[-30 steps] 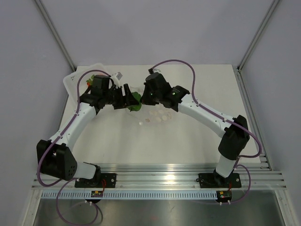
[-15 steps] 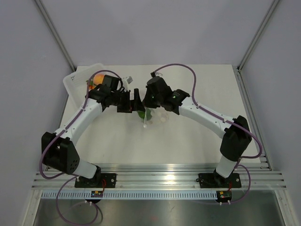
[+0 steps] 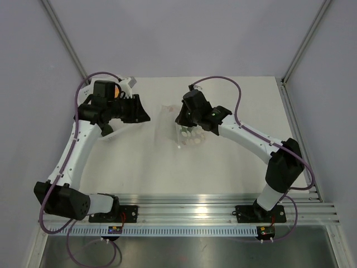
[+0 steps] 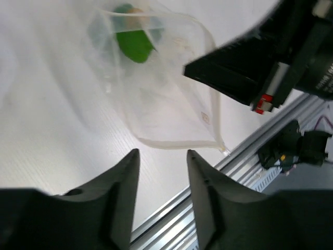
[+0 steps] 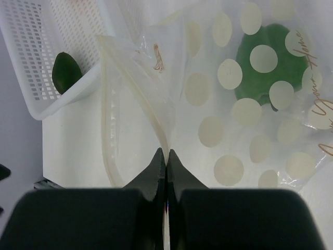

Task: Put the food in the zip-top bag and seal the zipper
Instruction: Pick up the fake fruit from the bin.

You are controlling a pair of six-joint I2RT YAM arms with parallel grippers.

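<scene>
One bag (image 5: 208,125), tray (image 5: 31,41); perhaps three foods (image 5: 270,62)

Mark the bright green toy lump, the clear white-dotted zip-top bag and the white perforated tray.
bright green toy lump (image 5: 255,83), right wrist view, its middle.
clear white-dotted zip-top bag (image 5: 208,130), right wrist view, its printed wall.
white perforated tray (image 5: 31,47), right wrist view, its bare mesh wall.

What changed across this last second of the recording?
The left gripper released the green lump, which now lies inside the bag, and swung back left toward the tray, fingers open. The right gripper stays shut on the bag's mouth edge.
</scene>
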